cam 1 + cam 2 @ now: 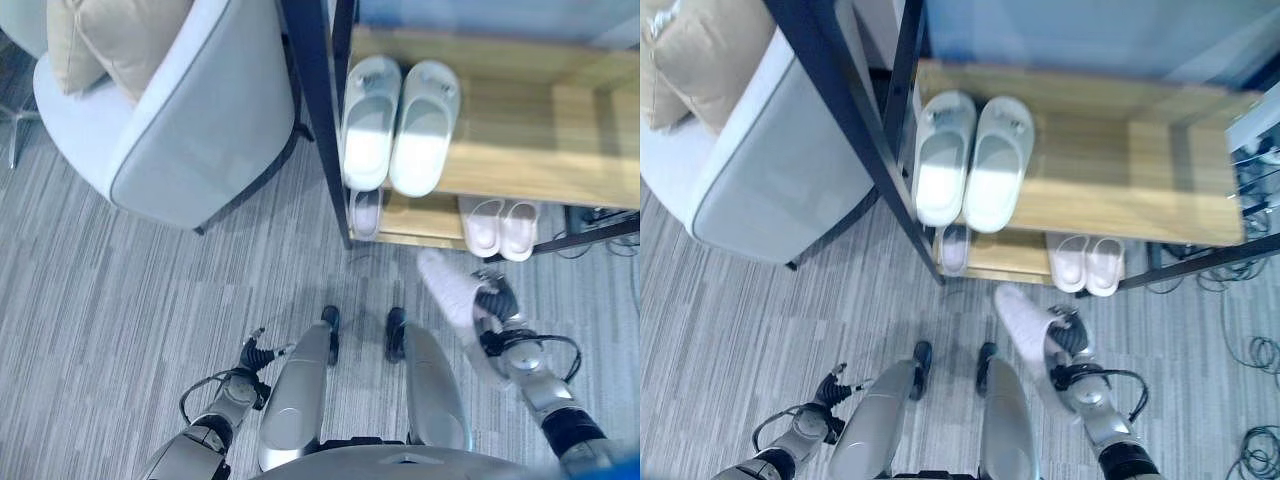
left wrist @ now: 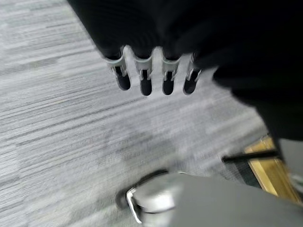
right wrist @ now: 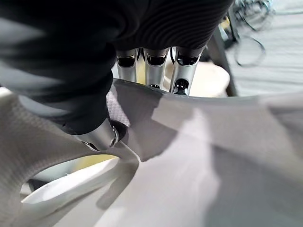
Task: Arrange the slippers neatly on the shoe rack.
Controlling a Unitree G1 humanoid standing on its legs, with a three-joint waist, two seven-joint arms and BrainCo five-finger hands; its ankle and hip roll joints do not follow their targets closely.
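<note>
- White soft slipper [image 1: 447, 282]: lower right of the left eye view, held above the grey striped carpet [image 1: 120, 290]; long axis runs diagonally, one end toward upper left, just short of the rack's lower front edge.
- Right hand [image 1: 495, 300]: lower right, arm entering from the bottom right corner; fingers [image 3: 150, 71] and thumb curled round the slipper's edge, gripping it.
- Left hand [image 1: 258, 355]: lower left, low over the carpet, fingers [image 2: 144, 78] open, holding nothing.
- Dark-framed wooden shoe rack [image 1: 520, 150]: upper right.
- Pair of large pale grey slippers [image 1: 398, 125]: side by side on the upper shelf, long axes near vertical in frame.
- Pair of small white slippers [image 1: 500, 228]: lower shelf, side by side.
- Single pale slipper [image 1: 366, 212]: lower shelf, partly hidden.
- Light grey armchair [image 1: 190, 110] with beige cushion [image 1: 120, 35]: upper left.
- No legible writing.
</note>
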